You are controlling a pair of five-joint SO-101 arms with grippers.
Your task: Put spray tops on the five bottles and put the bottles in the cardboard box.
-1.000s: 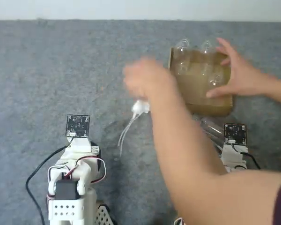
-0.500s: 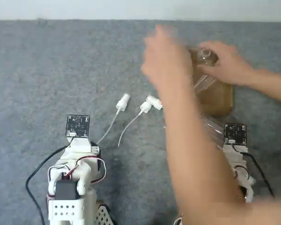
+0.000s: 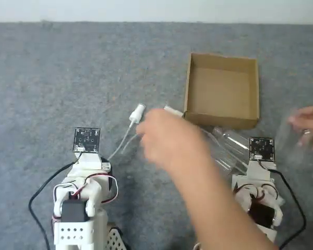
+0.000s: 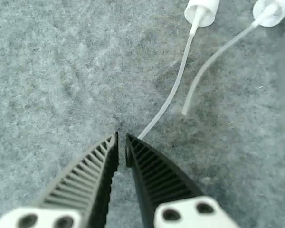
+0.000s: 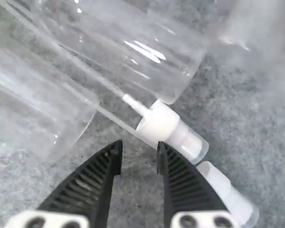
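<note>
1. Five bottles are to be capped, and none is judged capped yet: clear bottles (image 5: 128,47) lie on their sides on the table (image 3: 68,78), close in front of the cardboard box (image 3: 224,120).
2. A spray top (image 4: 202,8) is best gripped by its white head, so that its thin tube can be led straight into a neck while the bottle is steadied by the other arm.
3. The left gripper (image 4: 122,142) is all but closed on nothing, with the tube's end just ahead. The right gripper (image 5: 138,153) is slightly parted and empty.
4. From the high view the box is seen to be empty, and a person's hand (image 3: 167,140) is seen over the table between the arms. The right wrist view adds a second spray top (image 5: 167,127) lying against a bottle.
</note>
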